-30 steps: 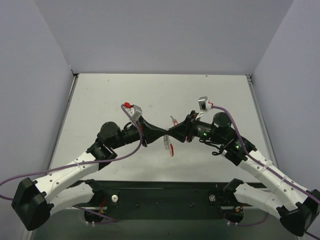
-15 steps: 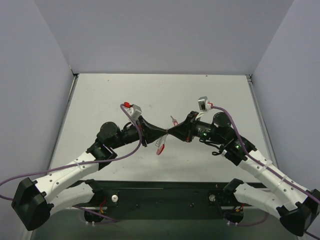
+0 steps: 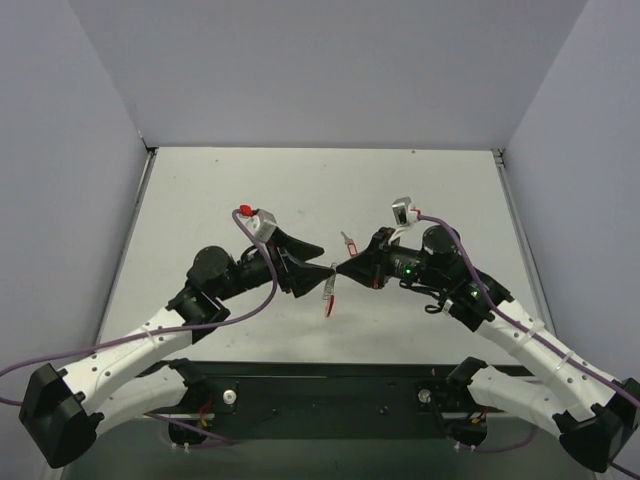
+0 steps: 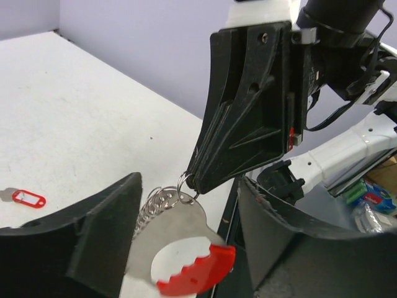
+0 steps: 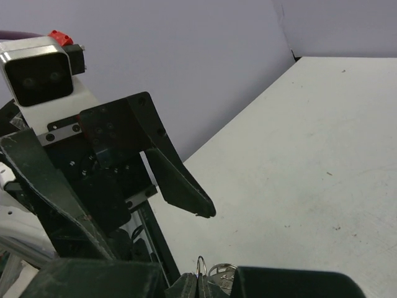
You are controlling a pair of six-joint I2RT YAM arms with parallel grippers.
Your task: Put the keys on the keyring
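The left hand is backing off, its fingers now spreading apart either side of the keyring. The right hand is clamping it, dangling, for threading. The key is lying unheld on the surface just beyond both.

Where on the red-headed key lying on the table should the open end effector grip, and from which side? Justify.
The key lies flat on the table, so come from straight above. Probably pinch its red head across the narrow sides: it is the bulkiest part. The left end effector is open.
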